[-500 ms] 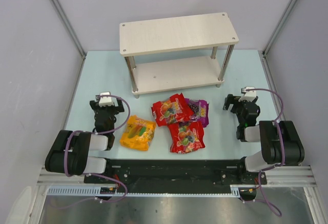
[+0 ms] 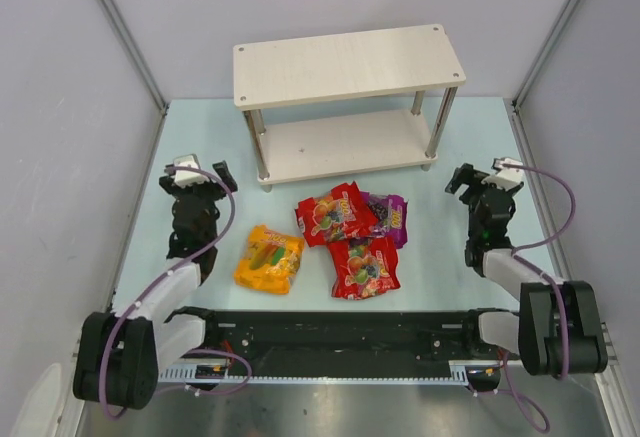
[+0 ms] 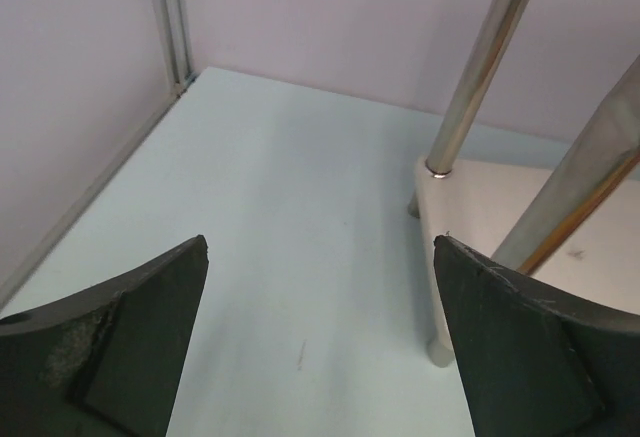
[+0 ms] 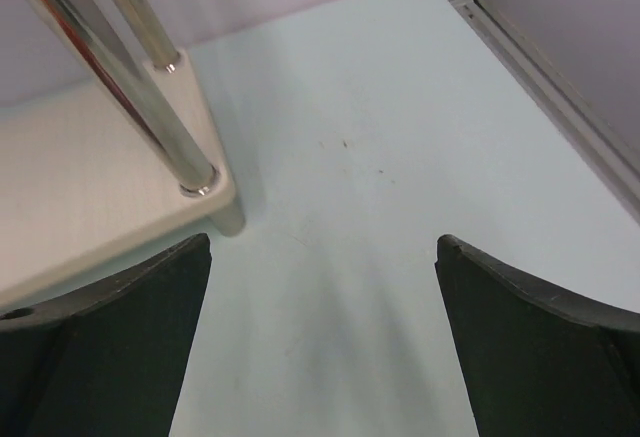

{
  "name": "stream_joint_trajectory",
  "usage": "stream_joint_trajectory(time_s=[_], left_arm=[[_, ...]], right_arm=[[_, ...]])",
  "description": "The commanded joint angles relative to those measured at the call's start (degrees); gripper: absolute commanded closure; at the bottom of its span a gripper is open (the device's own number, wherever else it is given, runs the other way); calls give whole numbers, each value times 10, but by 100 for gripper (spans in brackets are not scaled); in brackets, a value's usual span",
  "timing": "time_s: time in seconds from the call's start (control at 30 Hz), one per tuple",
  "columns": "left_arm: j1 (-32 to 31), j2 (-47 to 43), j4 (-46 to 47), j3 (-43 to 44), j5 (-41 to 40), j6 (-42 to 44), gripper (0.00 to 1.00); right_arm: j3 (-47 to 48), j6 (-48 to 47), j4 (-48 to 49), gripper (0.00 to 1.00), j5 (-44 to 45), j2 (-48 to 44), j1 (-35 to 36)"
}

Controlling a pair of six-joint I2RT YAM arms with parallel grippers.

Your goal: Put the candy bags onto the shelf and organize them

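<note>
Four candy bags lie on the table in front of the shelf (image 2: 348, 65): an orange-yellow bag (image 2: 269, 258), a red bag (image 2: 336, 214), a second red bag (image 2: 365, 266) and a purple bag (image 2: 390, 214) partly under the red ones. My left gripper (image 2: 196, 179) is open and empty, left of the shelf and away from the bags. My right gripper (image 2: 478, 182) is open and empty, right of the shelf. The left wrist view shows my open gripper (image 3: 321, 247) over bare table, with the shelf's lower board (image 3: 520, 207) at right. The right wrist view shows my open gripper (image 4: 322, 242) with the lower board (image 4: 80, 177) at left.
Both shelf boards carry nothing. Metal posts (image 3: 480, 67) (image 4: 130, 87) stand at the shelf corners close to each gripper. Grey walls with metal frame rails (image 2: 125, 47) enclose the pale blue table (image 2: 470, 127) on three sides.
Both arms have reached out. The left gripper moved left and toward the back; the right gripper moved right and slightly back. The bags have not moved.
</note>
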Motion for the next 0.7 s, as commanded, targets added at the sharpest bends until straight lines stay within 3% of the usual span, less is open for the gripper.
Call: stream_joint_trajectory(time_s=[0.0,0.1,0.27,0.53,0.67], left_arm=[[-13,-29,-154,32,16,-111,0],[-36,-63,-184,18,-2,-159,0],[-45,-118,-211,-4,38,-224,0],[-77,-140,-213,-9,130,-234,0],[-113,-122,-195,-18,139,-233,0]], right_arm=[[38,154,-102,0,88,-60,18],[63,170,-151,0,54,-81,33],[114,163,-217,0,-28,-53,87],[152,122,-205,0,-114,2,193],[169,113,-187,7,-190,49,220]])
